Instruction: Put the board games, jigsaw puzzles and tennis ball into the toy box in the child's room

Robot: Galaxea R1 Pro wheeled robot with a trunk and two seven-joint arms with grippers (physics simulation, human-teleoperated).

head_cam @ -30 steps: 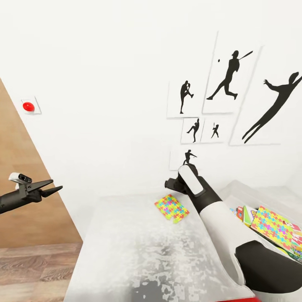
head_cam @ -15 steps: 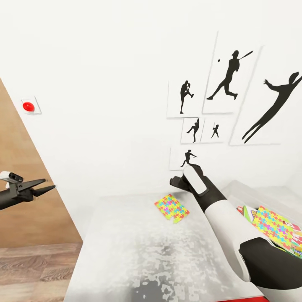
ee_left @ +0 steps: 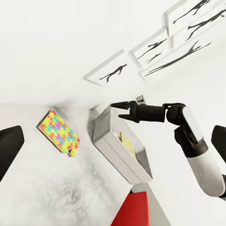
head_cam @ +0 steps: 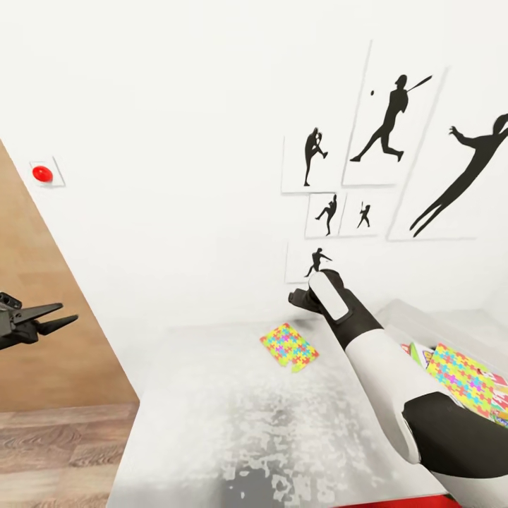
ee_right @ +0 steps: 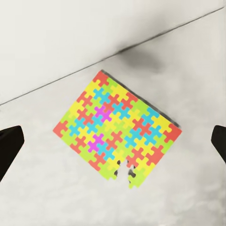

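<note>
From the head camera, I am looking down over the pale table [head_cam: 233, 437] against the white wall. One puzzle [head_cam: 289, 346] is lying flat on the tabletop near the wall. My right arm is reaching out over the table, and my right gripper [head_cam: 305, 297] is hanging above and just past the puzzle, apart from it; from here I cannot tell how its jaws stand. The toy box [head_cam: 423, 319] is sitting on the table to the right of that arm, with a second puzzle [head_cam: 466, 377] lying on top of printed game boxes [head_cam: 418, 354] inside it. My left gripper [head_cam: 44, 317] is hanging off the table's left side, over the wood floor [head_cam: 56, 451], its fingers parted and holding nothing. Sports prints [head_cam: 388, 120] are hanging on the wall above.

From the left wrist camera, I am seeing the puzzle [ee_left: 58, 133] flat on the table, the box [ee_left: 115, 150] beside it, and my right gripper [ee_left: 123, 110] showing at the box's far corner, toward the wall.

From the right wrist camera, I am looking straight down on the puzzle [ee_right: 117, 129], lying flat close to the table's back edge, with a gap in its near edge. My right fingertips [ee_right: 9, 149] are showing at both sides, spread wide and well clear of it.
</note>
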